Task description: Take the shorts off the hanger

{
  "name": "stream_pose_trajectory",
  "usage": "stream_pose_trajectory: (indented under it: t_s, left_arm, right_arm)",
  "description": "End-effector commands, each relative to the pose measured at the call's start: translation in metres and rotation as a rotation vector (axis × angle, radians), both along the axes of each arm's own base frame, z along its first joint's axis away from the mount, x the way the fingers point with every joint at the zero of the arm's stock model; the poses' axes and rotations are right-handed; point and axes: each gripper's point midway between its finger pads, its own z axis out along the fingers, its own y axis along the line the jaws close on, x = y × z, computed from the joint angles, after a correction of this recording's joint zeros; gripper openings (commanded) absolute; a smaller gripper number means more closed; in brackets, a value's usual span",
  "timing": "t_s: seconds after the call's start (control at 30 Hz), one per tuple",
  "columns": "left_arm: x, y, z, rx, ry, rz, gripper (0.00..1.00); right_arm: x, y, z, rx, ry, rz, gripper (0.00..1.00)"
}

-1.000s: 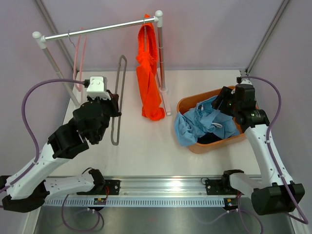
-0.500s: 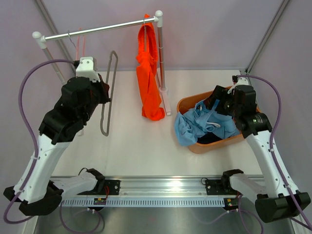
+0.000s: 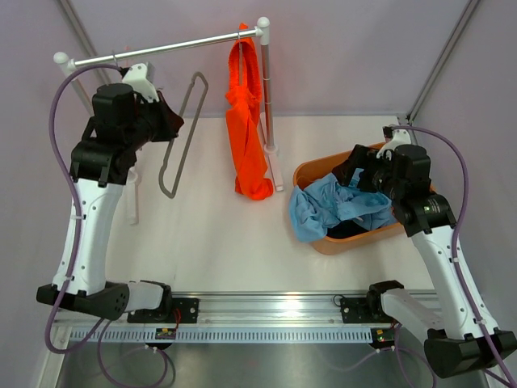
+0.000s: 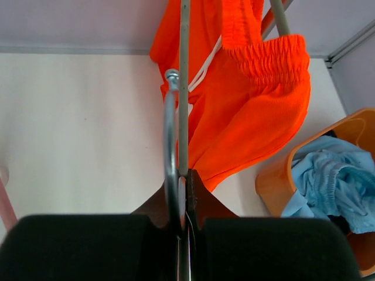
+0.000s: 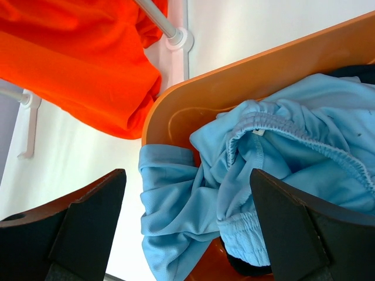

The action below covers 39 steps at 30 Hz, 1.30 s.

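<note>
Left gripper (image 3: 164, 121) clenched on the grey hanger (image 3: 182, 136), holding it up just below the rail (image 3: 178, 47); orange shorts (image 3: 246, 137) hang from the rail's right end; right gripper (image 3: 361, 170) spread wide, grasping nothing, above the orange basket (image 3: 311, 168); light blue shorts (image 3: 331, 206) spill over its rim, navy shorts (image 3: 347, 231) beneath.

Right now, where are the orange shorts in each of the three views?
Top external: the orange shorts hang at the rail, upper centre.
Left wrist: the shorts fill the upper right.
Right wrist: the shorts fill the upper left corner.
Shared landmark: the basket, to the right of and below the shorts in every view.
</note>
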Motion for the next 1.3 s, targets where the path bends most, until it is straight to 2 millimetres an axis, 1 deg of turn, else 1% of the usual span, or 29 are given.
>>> stream_pose_trajectory:
  t_s: [0.0,0.07,0.1,0.13,0.17,0.2,0.23,0.27,0.33,0.37,0.4,0.43,0.47,0.57,0.67,0.77,0.8,0.97,1.03,1.2,1.27]
  left_arm:
    - [0.013,-0.004,0.038,-0.067,-0.097,-0.109,0.0]
    - [0.021,-0.003,0.04,-0.091,-0.096,-0.125,0.0]
    - [0.023,-0.008,0.043,-0.11,-0.097,-0.161,0.0]
    - [0.032,-0.006,0.044,-0.12,-0.097,-0.167,0.0]
    - [0.035,-0.008,0.046,-0.129,-0.101,-0.181,0.0]
    - [0.037,-0.009,0.052,-0.142,-0.12,-0.199,0.0]
    - [0.043,-0.01,0.051,-0.148,-0.121,-0.209,0.0]
    - [0.045,-0.011,0.055,-0.156,-0.138,-0.217,0.0]
    - [0.052,-0.011,0.069,-0.166,-0.188,-0.215,0.0]
    - [0.06,-0.01,0.067,-0.169,-0.182,-0.207,0.0]
    - [0.064,-0.009,0.067,-0.17,-0.174,-0.194,0.0]
    - [0.066,-0.008,0.079,-0.175,-0.196,-0.185,0.0]
    - [0.076,-0.007,0.072,-0.177,-0.175,-0.176,0.0]
    - [0.088,-0.003,0.077,-0.188,-0.196,-0.136,0.0]
    - [0.095,0.0,0.084,-0.197,-0.229,-0.11,0.0]
    - [0.105,0.003,0.084,-0.207,-0.225,-0.079,0.0]
    - [0.11,0.006,0.084,-0.209,-0.226,-0.053,0.0]
    - [0.122,0.013,0.089,-0.229,-0.257,0.001,0.0]
    - [0.129,0.014,0.088,-0.241,-0.255,0.021,0.0]
    - [0.145,0.021,0.09,-0.244,-0.27,0.076,0.0]
    - [0.153,0.021,0.087,-0.246,-0.269,0.083,0.0]
  right_arm:
    - [-0.003,0.012,0.019,0.022,-0.086,0.073,0.96]
    - [-0.005,0.014,0.02,0.022,-0.097,0.09,0.95]
    - [-0.005,0.014,0.022,0.024,-0.108,0.095,0.96]
    - [-0.005,0.015,0.023,0.029,-0.114,0.095,0.95]
    - [-0.006,0.017,0.026,0.036,-0.12,0.106,0.95]
    - [-0.006,0.019,0.028,0.046,-0.13,0.114,0.95]
    - [-0.007,0.021,0.03,0.061,-0.136,0.122,0.95]
    - [-0.009,0.024,0.033,0.073,-0.146,0.138,0.95]
    - [-0.009,0.024,0.032,0.073,-0.155,0.144,0.95]
    - [-0.009,0.024,0.031,0.07,-0.153,0.143,0.95]
    - [-0.008,0.024,0.03,0.067,-0.152,0.141,0.95]
    - [-0.007,0.024,0.029,0.064,-0.151,0.142,0.95]
    - [-0.007,0.024,0.028,0.064,-0.148,0.147,0.95]
    - [-0.008,0.027,0.029,0.078,-0.154,0.16,0.95]
    - [-0.008,0.03,0.029,0.089,-0.158,0.173,0.95]
    - [-0.008,0.03,0.026,0.085,-0.148,0.177,0.95]
    - [-0.008,0.031,0.027,0.087,-0.15,0.179,0.95]
    - [-0.01,0.033,0.029,0.094,-0.157,0.192,0.95]
    - [-0.009,0.033,0.027,0.096,-0.151,0.193,0.95]
    - [-0.01,0.035,0.029,0.102,-0.155,0.2,0.95]
    - [-0.01,0.036,0.028,0.102,-0.152,0.206,0.95]
